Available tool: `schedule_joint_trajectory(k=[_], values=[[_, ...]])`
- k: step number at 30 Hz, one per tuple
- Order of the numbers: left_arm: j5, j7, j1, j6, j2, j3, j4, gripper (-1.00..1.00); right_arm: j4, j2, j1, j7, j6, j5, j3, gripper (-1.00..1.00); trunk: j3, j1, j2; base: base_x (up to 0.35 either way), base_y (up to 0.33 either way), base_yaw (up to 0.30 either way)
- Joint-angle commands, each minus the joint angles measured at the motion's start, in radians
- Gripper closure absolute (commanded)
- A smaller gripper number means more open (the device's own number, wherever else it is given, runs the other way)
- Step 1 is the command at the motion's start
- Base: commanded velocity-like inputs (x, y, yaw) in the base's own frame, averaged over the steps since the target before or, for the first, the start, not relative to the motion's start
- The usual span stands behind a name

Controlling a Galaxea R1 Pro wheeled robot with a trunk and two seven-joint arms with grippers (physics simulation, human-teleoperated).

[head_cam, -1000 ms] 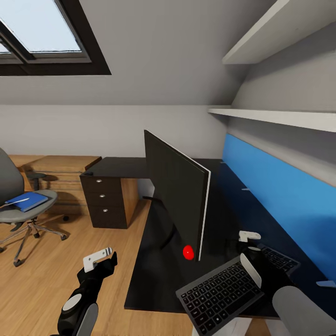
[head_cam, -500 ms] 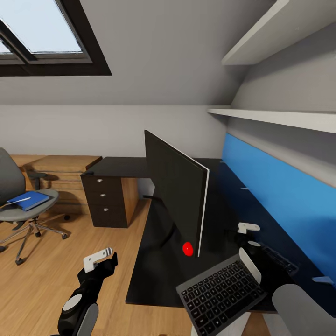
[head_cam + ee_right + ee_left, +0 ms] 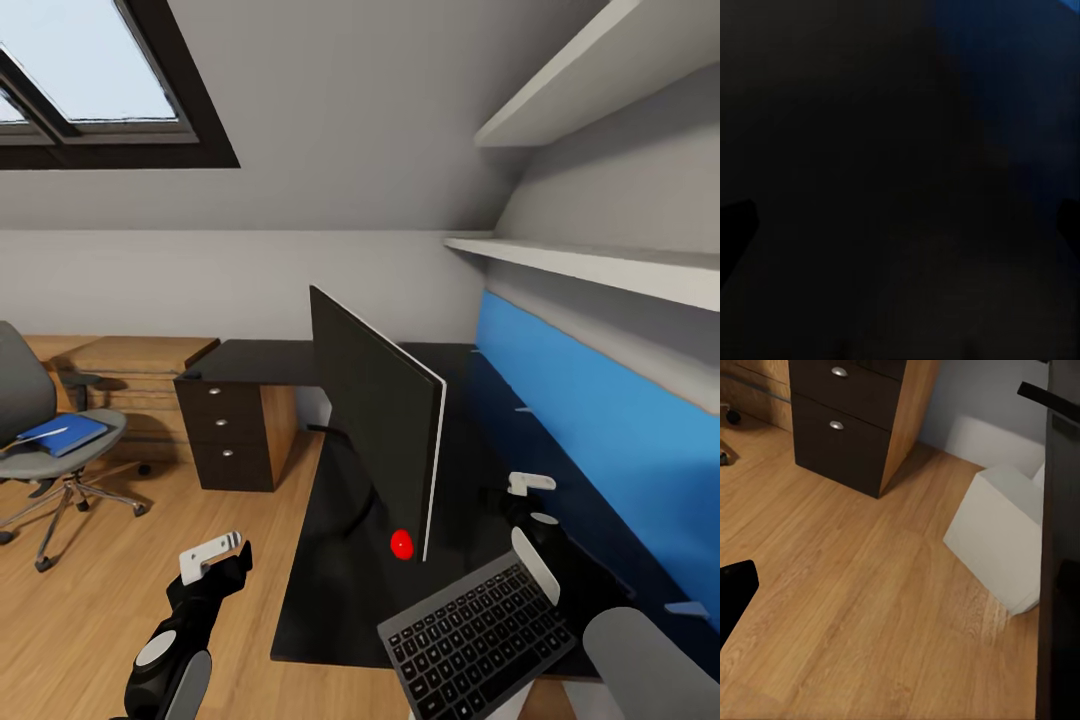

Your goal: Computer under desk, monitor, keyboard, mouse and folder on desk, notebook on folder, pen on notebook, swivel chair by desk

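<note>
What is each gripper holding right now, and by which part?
The right gripper is open and empty, above the desk. The left gripper is empty, over the floor.

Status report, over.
Right pincer open and empty, above desk edge. Left pincer free over floor. Monitor close beside keyboard. Folder on swivel chair.

A skylight (image 3: pixel 95 85) sits in the sloped grey ceiling, bright with daylight. White shelves (image 3: pixel 600 262) run above a blue wall panel (image 3: pixel 600 420). A dark drawer unit (image 3: pixel 232 428) stands on the wooden floor (image 3: pixel 100 590).
</note>
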Motion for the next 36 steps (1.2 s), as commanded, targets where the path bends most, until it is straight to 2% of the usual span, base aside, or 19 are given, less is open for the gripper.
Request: schedule_joint_trajectory(k=[1, 9, 16, 19, 36], values=[[0.009, 0.008, -0.001, 0.003, 0.000, -0.001, -0.001, -1.00, -0.002, -0.002, -0.001, -0.010, 0.004, -0.009, 0.007, -1.00, 0.002, -0.004, 0.007, 0.000, 0.000, 0.000], [0.008, 0.008, -0.001, 0.003, 0.000, -0.001, -0.001, -1.00, -0.004, -0.004, -0.001, -0.010, 0.009, -0.016, 0.005, -1.00, 0.027, -0.035, 0.063, 0.000, 0.000, 0.000], [0.008, 0.008, -0.001, 0.003, 0.000, -0.001, -0.001, -1.00, -0.005, -0.007, -0.001, -0.011, 0.037, -0.072, 0.003, -1.00, 0.049, -0.061, 0.112, 0.000, 0.000, 0.000], [0.007, 0.008, -0.001, 0.003, 0.000, -0.001, -0.001, -1.00, -0.005, -0.007, -0.001, -0.011, 0.042, -0.084, 0.003, -1.00, 0.058, -0.073, 0.133, 0.000, 0.000, 0.000], [0.009, 0.017, -0.001, 0.003, 0.000, 0.003, -0.002, -1.00, -0.018, -0.008, -0.001, -0.011, 0.073, -0.093, 0.005, -1.00, 0.112, -0.138, 0.252, 0.000, 0.000, 0.000]])
